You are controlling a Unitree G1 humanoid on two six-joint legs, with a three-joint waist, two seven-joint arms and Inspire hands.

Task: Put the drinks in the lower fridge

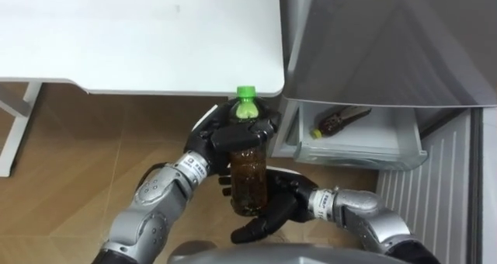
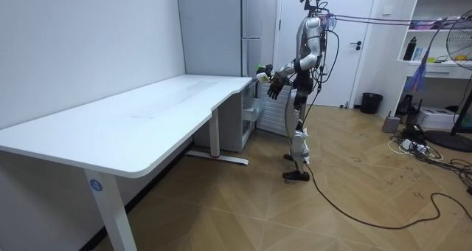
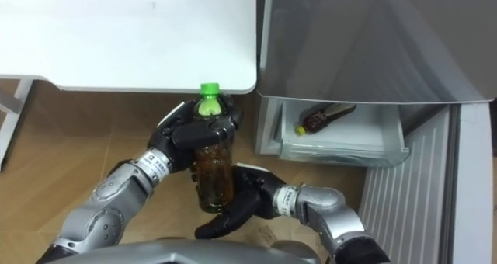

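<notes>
White table (image 1: 140, 39) filled the upper left of the eye views, its rounded corner ending just short of the grey fridge (image 1: 388, 39). Below the table's front edge lay a wooden floor (image 1: 78, 155).

Just below that table corner, the left hand (image 1: 241, 132) came up from the lower left. Its fingers were curled tight round the upper part of the bottle (image 1: 250, 178), gripping it just under the green cap (image 1: 246, 93). The bottle stood upright in the air, clear plastic with a dark brown drink inside, and its cap rose level with the table's edge. It touched neither the table nor the fridge.

Lower down and farther from the table, the right hand (image 1: 272, 210) reached in from the lower right. Its dark fingers were spread fairly straight, lying against the lower part of the bottle and under it, propping it rather than closing round it.

To the right of the table corner, a pale drawer (image 1: 361, 157) stood pulled out from the bottom of the fridge. A second bottle (image 1: 338, 123) lay on its side inside it, dark brown with a yellow cap that pointed toward the table. Beyond the drawer, on the side away from the table, ran a ribbed pale panel (image 1: 435, 194).

In the room view the robot stood upright at the far end of the table, close to the fridge (image 2: 214, 29), with both hands raised in front of its chest and the bottle (image 2: 260, 72) between them, near the table's end.
</notes>
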